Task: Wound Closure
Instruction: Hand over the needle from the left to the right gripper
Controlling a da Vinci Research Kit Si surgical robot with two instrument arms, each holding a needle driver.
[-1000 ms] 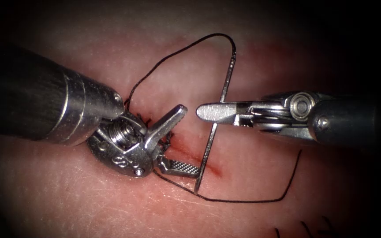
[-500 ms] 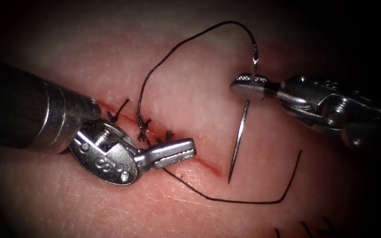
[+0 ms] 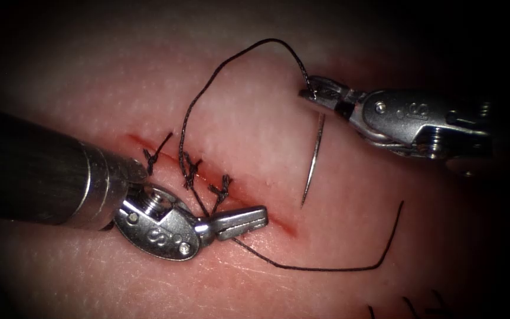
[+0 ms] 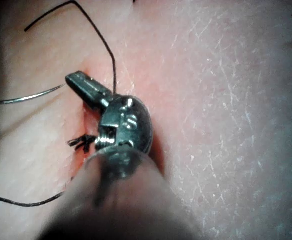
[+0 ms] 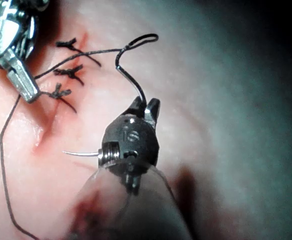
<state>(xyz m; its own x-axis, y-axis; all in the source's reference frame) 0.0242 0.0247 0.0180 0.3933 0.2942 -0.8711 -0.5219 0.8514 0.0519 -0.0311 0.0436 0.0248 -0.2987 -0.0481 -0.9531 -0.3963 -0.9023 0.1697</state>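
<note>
Tissue [image 3: 349,248] pale pink; cut [image 3: 278,221] red-stained; thread [image 3: 326,269] and knots [image 3: 191,171] black; needle [image 3: 313,159] silver; tools' jaws [image 3: 240,220] shiny steel, shafts dark grey.

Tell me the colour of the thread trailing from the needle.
Black thread, clearest in the endoscope view against the pink tissue.

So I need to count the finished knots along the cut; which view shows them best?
The endoscope view: three knots sit along the cut, apart and unobstructed. The right wrist view also shows three, beside the left end effector. In the left wrist view that end effector leaves one knot visible.
</note>
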